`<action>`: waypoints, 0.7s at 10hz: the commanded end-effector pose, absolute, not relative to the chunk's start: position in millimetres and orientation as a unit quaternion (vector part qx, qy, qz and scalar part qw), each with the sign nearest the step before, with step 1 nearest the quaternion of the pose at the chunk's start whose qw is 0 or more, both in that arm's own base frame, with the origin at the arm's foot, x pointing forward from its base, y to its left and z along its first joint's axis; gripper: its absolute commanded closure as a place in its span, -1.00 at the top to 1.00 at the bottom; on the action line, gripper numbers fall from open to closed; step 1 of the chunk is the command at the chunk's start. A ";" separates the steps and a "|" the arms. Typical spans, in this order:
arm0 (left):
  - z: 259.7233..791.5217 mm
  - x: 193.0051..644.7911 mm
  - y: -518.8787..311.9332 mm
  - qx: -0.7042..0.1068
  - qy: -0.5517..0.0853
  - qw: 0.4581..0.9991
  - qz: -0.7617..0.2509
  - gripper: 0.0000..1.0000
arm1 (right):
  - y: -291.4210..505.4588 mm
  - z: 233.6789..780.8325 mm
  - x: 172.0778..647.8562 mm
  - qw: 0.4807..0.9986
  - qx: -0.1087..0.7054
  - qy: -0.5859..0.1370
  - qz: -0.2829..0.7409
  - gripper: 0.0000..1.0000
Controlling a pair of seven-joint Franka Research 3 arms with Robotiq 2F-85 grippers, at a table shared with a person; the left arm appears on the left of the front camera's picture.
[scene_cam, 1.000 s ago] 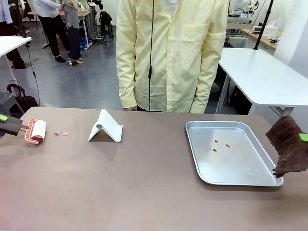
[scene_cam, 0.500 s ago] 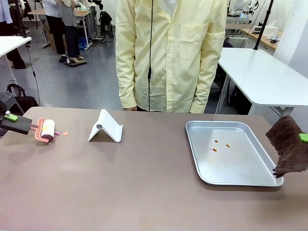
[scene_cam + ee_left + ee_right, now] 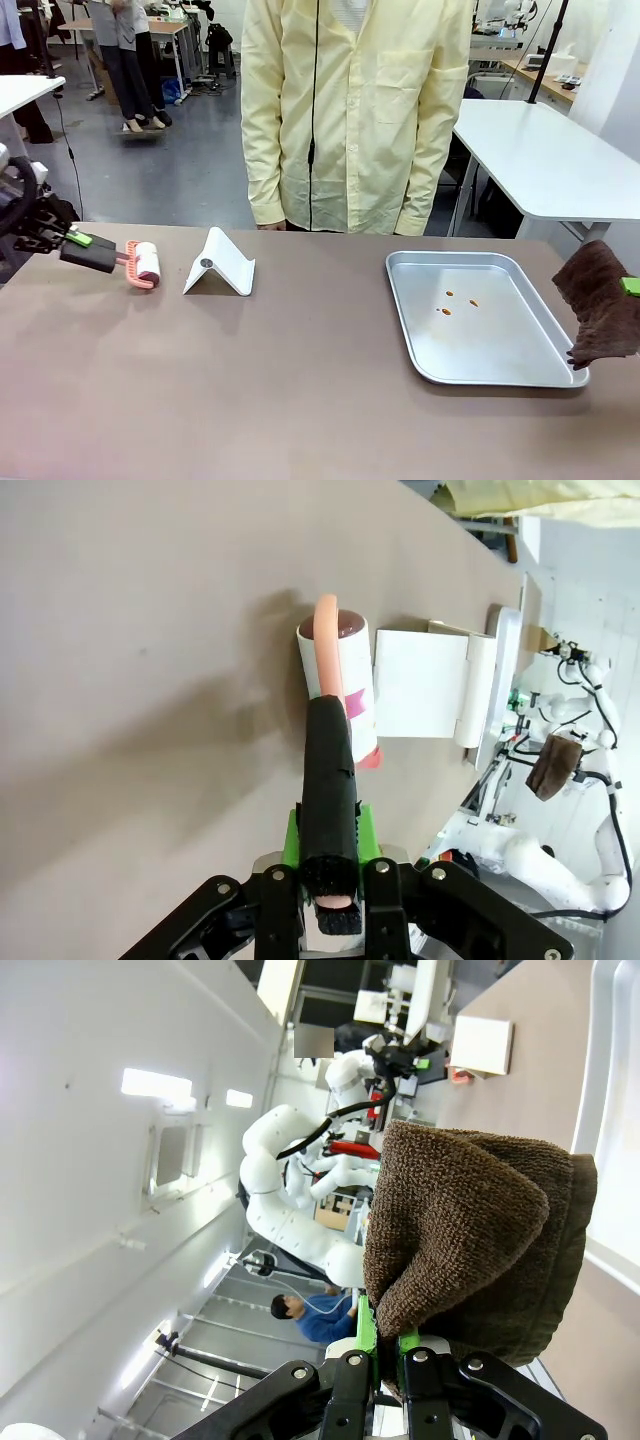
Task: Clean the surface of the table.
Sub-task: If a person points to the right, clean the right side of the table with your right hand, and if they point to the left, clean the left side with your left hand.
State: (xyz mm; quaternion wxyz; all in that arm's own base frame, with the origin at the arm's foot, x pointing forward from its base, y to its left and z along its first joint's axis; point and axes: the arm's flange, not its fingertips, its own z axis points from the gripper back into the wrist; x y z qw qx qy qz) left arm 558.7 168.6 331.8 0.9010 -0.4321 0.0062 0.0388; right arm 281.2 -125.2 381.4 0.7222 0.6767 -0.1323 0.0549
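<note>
Two claws, two tools. The left claw (image 3: 80,244) is clamped narrow on the black handle of a lint roller (image 3: 145,264), green pads on either side of the grip. The handle is held low and near flat, so the roll lies broadside to the bench (image 3: 300,400), which is the posture for rolling.

- **Roll:** just left of the stand (image 3: 220,265). It likely touches the top, but I cannot tell for certain.
- **Left wrist view:** a pink scrap (image 3: 355,702) is stuck on the roll's sheet. The stand lies just beyond the roll.
- **Right claw** (image 3: 628,286): far right of the stand, pinching a brown cloth (image 3: 603,315) by its upper edge. The cloth hangs free, off to the side. I judge it parked there so it stays out of the roller's lane.
- **Tray** (image 3: 500,340): well right of the stand, a few orange crumbs (image 3: 447,311) in it.
- **Bench:** the thing to be cleaned. Its greyish-brown top spreads on all sides of the stand.
- **Person** (image 3: 350,110): behind the stand at the far edge, arms down.
</note>
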 end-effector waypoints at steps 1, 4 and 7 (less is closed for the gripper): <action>314.3 545.9 142.9 -0.390 0.050 0.919 0.016 -0.55 | -124.6 388.4 280.9 0.718 0.682 -0.130 0.046 -1.00; 322.0 545.0 134.0 -0.407 0.038 0.913 0.009 -0.55 | -124.6 388.4 280.9 0.718 0.682 -0.130 0.046 -1.00; 357.7 523.7 144.7 -0.475 -0.004 0.880 -0.005 -0.55 | -124.6 388.4 280.9 0.718 0.682 -0.130 0.046 -1.00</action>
